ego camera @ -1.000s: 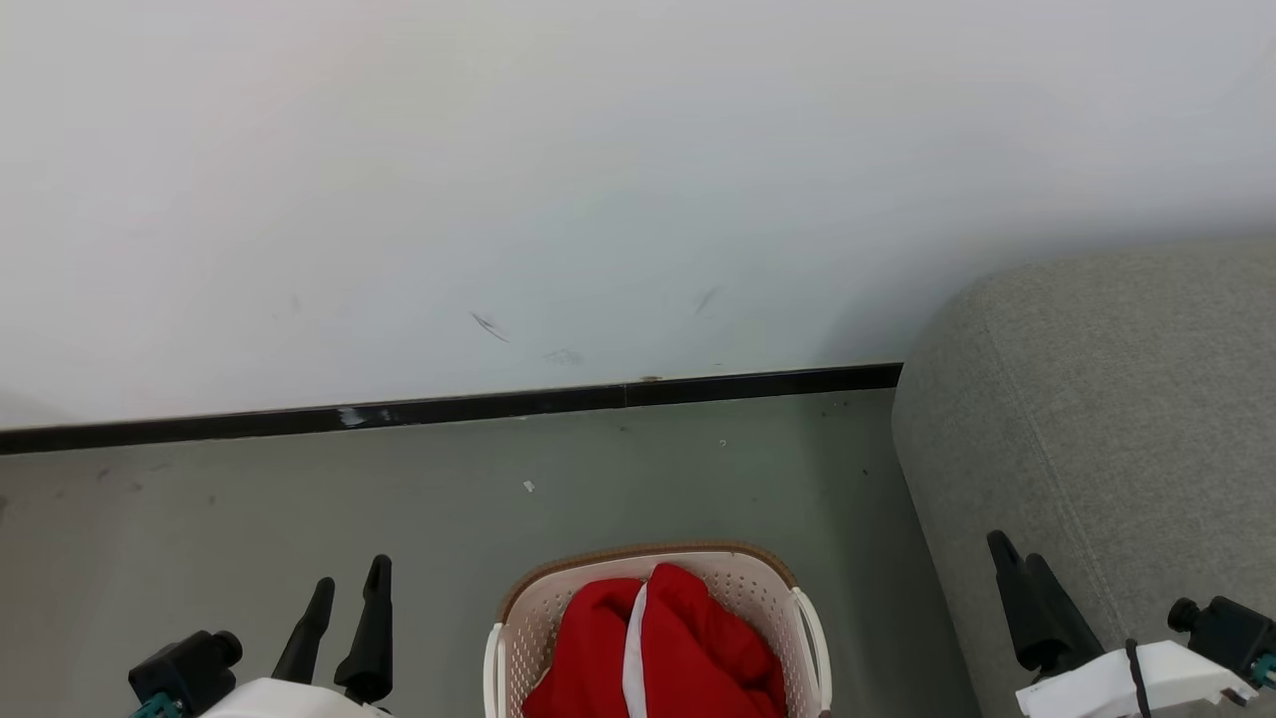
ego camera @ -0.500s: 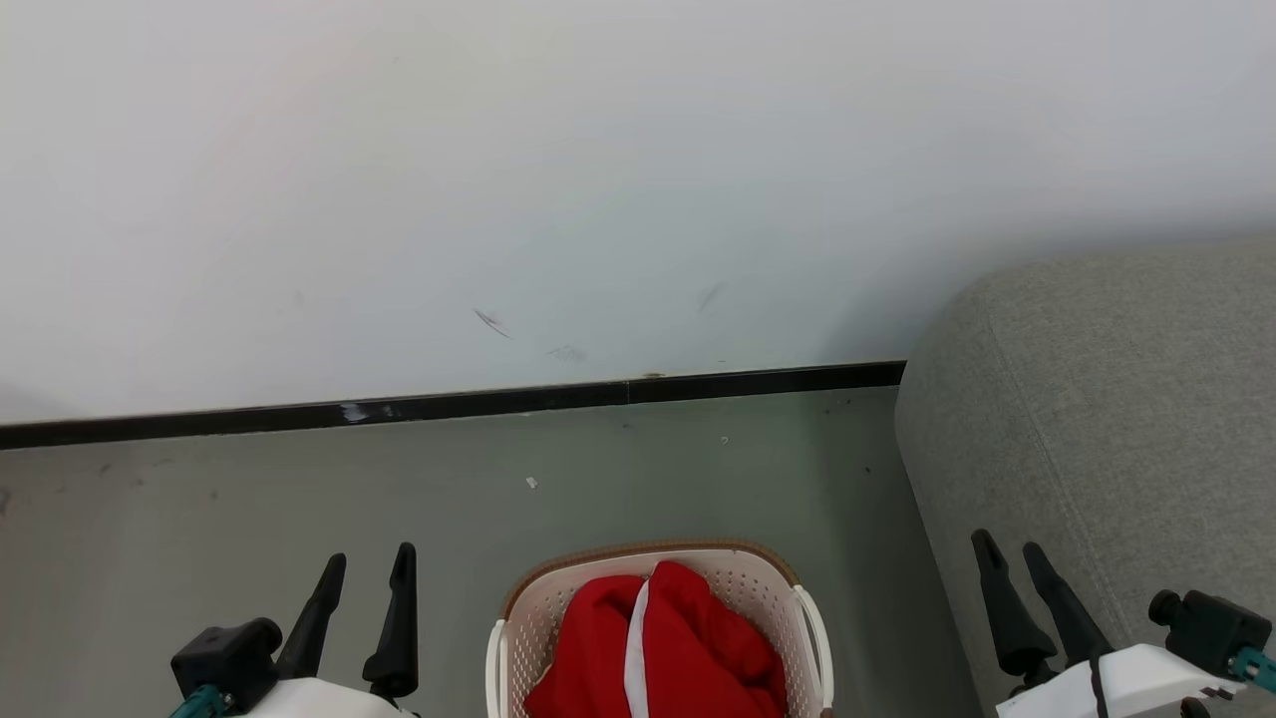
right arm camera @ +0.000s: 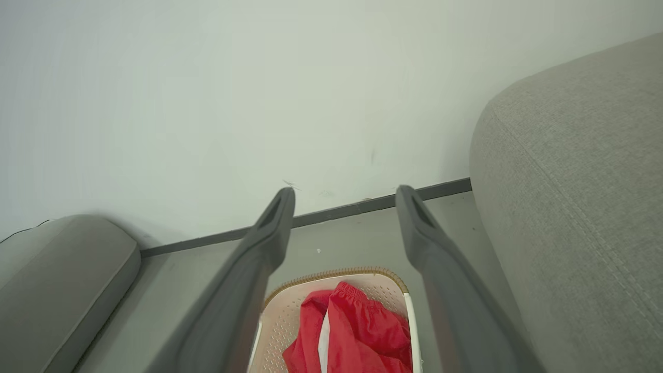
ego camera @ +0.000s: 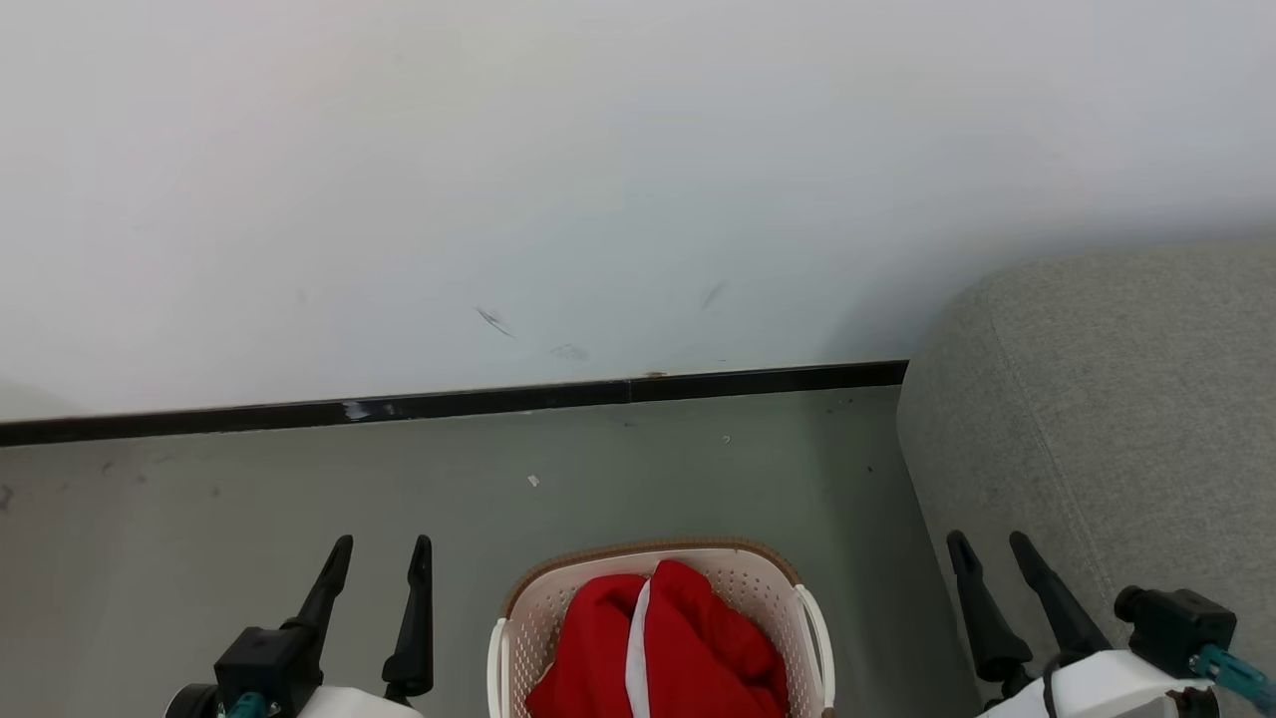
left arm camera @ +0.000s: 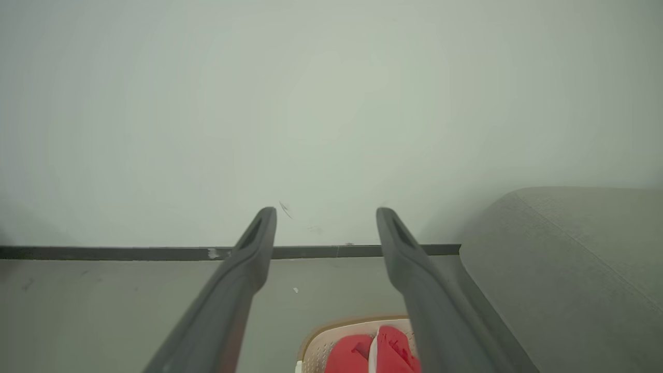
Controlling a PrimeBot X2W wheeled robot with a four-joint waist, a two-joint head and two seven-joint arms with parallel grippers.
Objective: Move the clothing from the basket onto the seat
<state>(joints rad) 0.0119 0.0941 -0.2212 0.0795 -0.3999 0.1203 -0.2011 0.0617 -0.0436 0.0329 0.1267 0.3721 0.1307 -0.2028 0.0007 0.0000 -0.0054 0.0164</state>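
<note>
The wall takes up the top of my head view, with a dark skirting along its foot and grey floor below it. The seat stands to my right, its rounded corner near the skirting. I see no red on the part of it that shows.

The basket sits on the floor straight in front of me, just beside the seat's flank and between my two arms. The clothing lies heaped inside it, red with a white stripe up the middle. From the heap I cannot tell whether it is one garment or more.

My left pincer hangs over the floor left of the basket, fingers parted, with nothing between them. My right pincer hangs right of the basket against the seat's flank, also parted and empty. Neither touches the cloth.

As I judge it, none of the task is done yet. All of it is left: reach into the basket, grip the cloth, lift it over the rim, carry it right and lay it on the seat. If more lies beneath, I go again.
</note>
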